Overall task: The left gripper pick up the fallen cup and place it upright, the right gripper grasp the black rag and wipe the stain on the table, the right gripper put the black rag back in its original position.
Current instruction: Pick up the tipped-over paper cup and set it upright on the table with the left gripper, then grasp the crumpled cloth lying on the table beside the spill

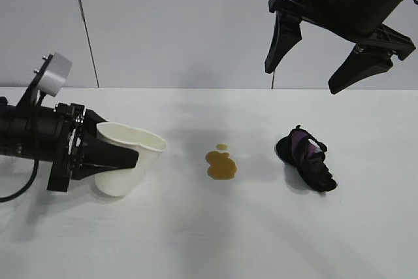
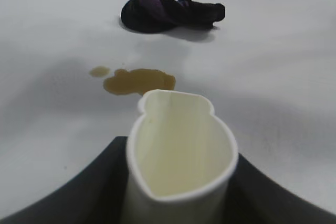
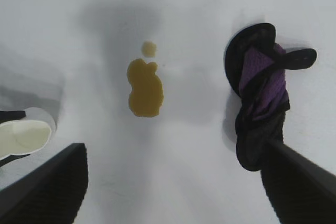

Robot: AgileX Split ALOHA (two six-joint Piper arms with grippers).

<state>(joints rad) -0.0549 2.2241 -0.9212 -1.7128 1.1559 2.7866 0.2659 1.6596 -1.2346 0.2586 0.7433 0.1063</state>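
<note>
Exterior view. The left gripper (image 1: 121,158), a black two-fingered arm end with a small grey-white block near its wrist, lay low over the broad white matte table (image 1: 215,240) at the left side. Its jaws were clamped on the plain white tapered paper cup (image 1: 128,156), squeezing the rolled rim out of round. The cup was tilted, mouth turned up and to the right, its lower edge at or just above the tabletop; which, I could not tell. Right of the cup, apart from it, lay the small yellowish-brown stain (image 1: 221,164), with one little droplet on its far edge. Farther right lay the bunched black rag with purple-lilac patches (image 1: 305,159), flat on the table. The right gripper (image 1: 313,63), bulky and black with two long pointed fingers, hung well above the rag, jaws spread wide in a V, holding nothing.

Left wrist view. Cup (image 2: 176,156) filled the foreground, dented rim toward the camera, a dark finger (image 2: 79,187) pressed on either side. Beyond it the stain (image 2: 137,81), then the rag (image 2: 168,12) farther off.

Right wrist view. Looking down: stain (image 3: 145,87) near the middle, rag (image 3: 262,98) to one side, the cup's mouth (image 3: 23,137) at the opposite edge. Two black fingers (image 3: 47,187) stood far apart, clear of everything.
</note>
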